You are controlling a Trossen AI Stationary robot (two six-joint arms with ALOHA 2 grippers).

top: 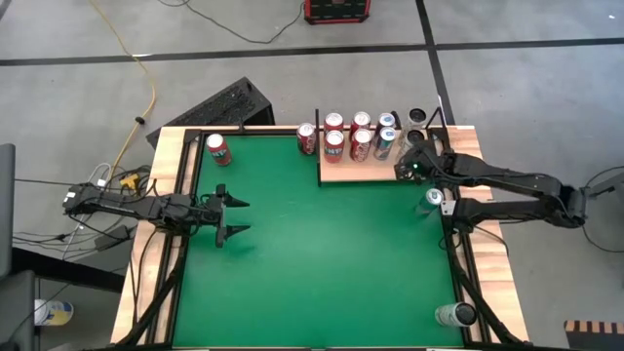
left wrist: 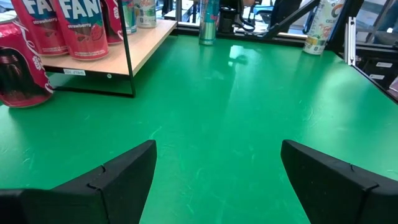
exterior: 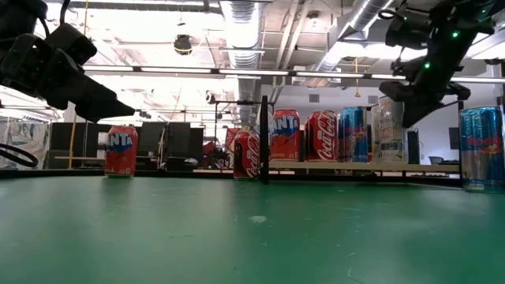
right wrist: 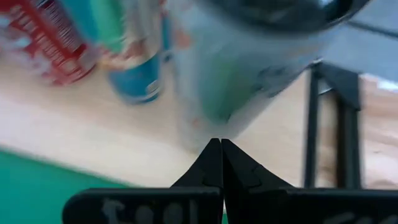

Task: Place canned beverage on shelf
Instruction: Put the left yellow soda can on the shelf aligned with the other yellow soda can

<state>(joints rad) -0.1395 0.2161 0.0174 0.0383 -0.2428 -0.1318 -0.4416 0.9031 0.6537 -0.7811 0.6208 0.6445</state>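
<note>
Eight cans point(top: 361, 134) stand in two rows on the far half of the shelf point(top: 375, 175), leaving its near strip of pale board bare. The right gripper point(top: 409, 166) hangs over the shelf's right end. Its two fingers are pressed together tip to tip and hold nothing, which the right wrist view shows plainly. Just beyond those tips a pale canned beverage point(exterior: 389, 130) stands upright on the shelf, next to a blue can and close to the thin black post at the shelf's right edge. Whether the fingertips touch the pale can cannot be told. Off the shelf, a cola can point(top: 307, 138) sits on the green table point(top: 312, 263) just outside the shelf's left post point(exterior: 263, 140), and a red Fanta can point(top: 217, 148) stands well to the left of the shelf near the table's far corner. Another blue can point(top: 434, 198) stands just off the shelf's near right corner, beside the right arm. The left gripper point(top: 232, 216) waits well apart from the shelf over the table's left side with its fingers spread wide and empty. Between the left gripper and the shelf's near edge lies a broad stretch of open green.
</note>
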